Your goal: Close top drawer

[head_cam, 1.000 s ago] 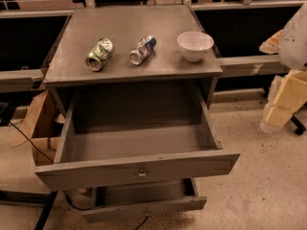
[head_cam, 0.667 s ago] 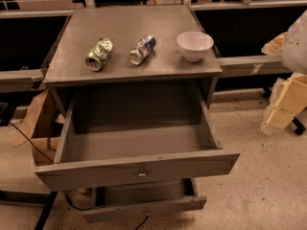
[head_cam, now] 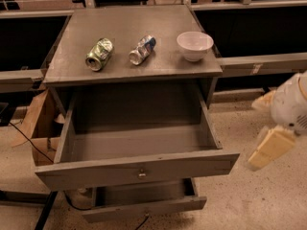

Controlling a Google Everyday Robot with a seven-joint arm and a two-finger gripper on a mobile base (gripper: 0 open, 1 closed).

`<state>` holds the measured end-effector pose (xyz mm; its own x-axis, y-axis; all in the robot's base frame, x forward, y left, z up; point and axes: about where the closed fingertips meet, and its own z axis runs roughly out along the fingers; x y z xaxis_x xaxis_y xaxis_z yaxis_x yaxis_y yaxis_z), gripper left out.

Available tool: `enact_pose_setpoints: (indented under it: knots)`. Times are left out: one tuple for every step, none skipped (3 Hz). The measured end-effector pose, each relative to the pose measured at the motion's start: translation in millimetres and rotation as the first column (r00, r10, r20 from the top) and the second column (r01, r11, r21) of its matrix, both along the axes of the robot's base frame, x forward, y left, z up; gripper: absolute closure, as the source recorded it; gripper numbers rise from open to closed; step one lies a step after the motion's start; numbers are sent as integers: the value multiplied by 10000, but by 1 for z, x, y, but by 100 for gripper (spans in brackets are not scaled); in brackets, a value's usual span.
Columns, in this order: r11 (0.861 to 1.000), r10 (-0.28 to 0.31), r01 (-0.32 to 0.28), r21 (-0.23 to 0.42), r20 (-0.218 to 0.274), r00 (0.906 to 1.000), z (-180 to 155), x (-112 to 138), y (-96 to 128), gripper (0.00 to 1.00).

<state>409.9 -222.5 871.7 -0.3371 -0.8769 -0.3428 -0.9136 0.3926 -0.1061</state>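
The wide grey top drawer [head_cam: 136, 169] stands far out of the grey cabinet [head_cam: 144, 23]. Its long flat front and small metal knob [head_cam: 141, 173] face open speckled floor [head_cam: 249, 200], so that front can be reached from ahead and from the right. The cream-coloured gripper [head_cam: 269, 148] hangs over this floor, right of the drawer's front corner and apart from it. A lower grey drawer [head_cam: 144, 206] juts partway out beneath the front. On the left, a brown cardboard box [head_cam: 36, 123] and a black cable [head_cam: 29, 145] crowd the cabinet's side.
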Motion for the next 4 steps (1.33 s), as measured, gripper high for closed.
enact_pose_setpoints:
  knots:
    - [9977,-407,449,503,-824,9958,-58,-19,2,39]
    - [9924,-780,920,813,-1620,9837,-110,-33,5,62]
    - [9864,-1014,1282,1031,-2320,9674,-153,-36,15,87]
    - [9789,-1195,1599,1270,-2786,9530,-187,-27,27,100]
